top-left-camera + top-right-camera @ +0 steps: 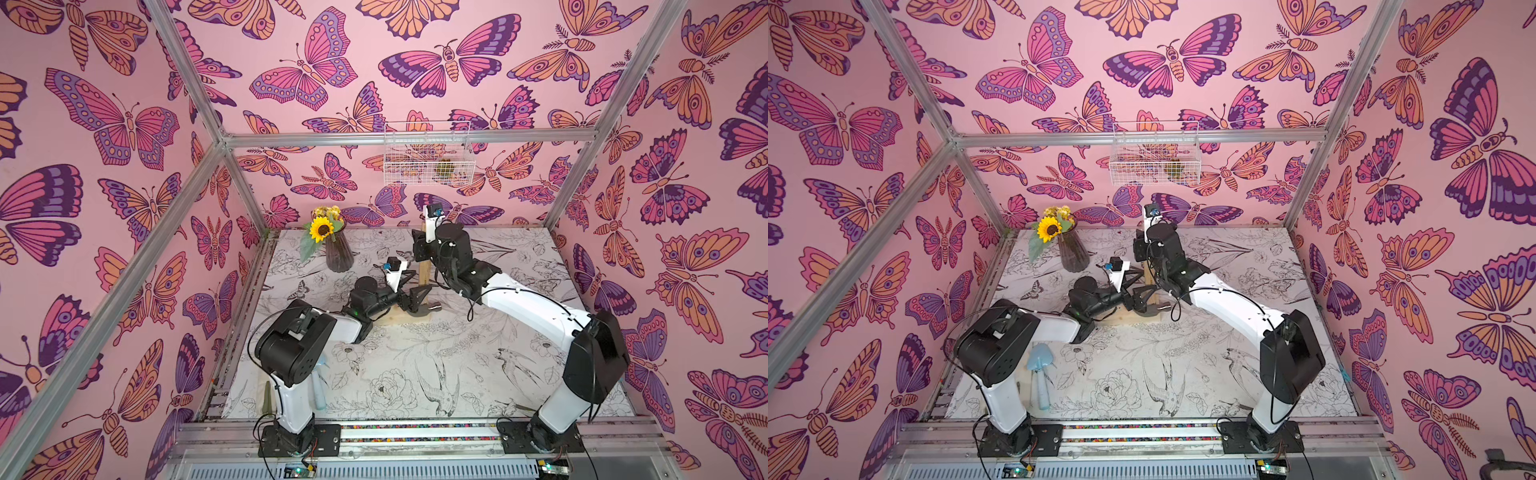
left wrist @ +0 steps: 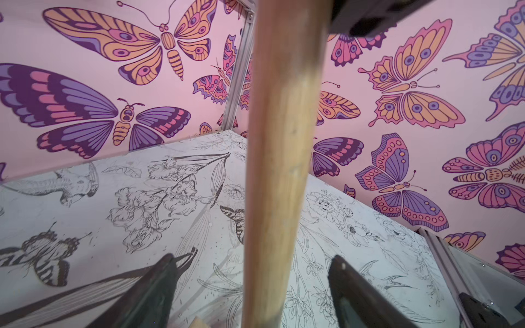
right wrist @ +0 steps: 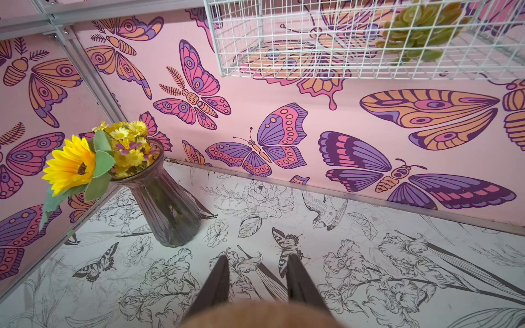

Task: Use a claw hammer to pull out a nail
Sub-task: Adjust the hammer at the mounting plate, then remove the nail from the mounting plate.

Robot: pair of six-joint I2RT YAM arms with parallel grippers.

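Right gripper [image 3: 258, 255] clamped on top end of claw hammer [image 2: 278, 170] handle; left gripper [image 2: 252, 257] spread wide, fingers [image 2: 159, 284] either side of handle, not touching.

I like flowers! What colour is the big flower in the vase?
Yellow sunflower, dark centre; shows best in the right wrist view.

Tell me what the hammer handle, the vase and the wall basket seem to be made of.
The hammer handle looks like matt light-brown wood, with faint grain streaks. The vase seems tinted glass: glossy, ribbed, stems showing through. The basket is thin white wire, probably coated metal.
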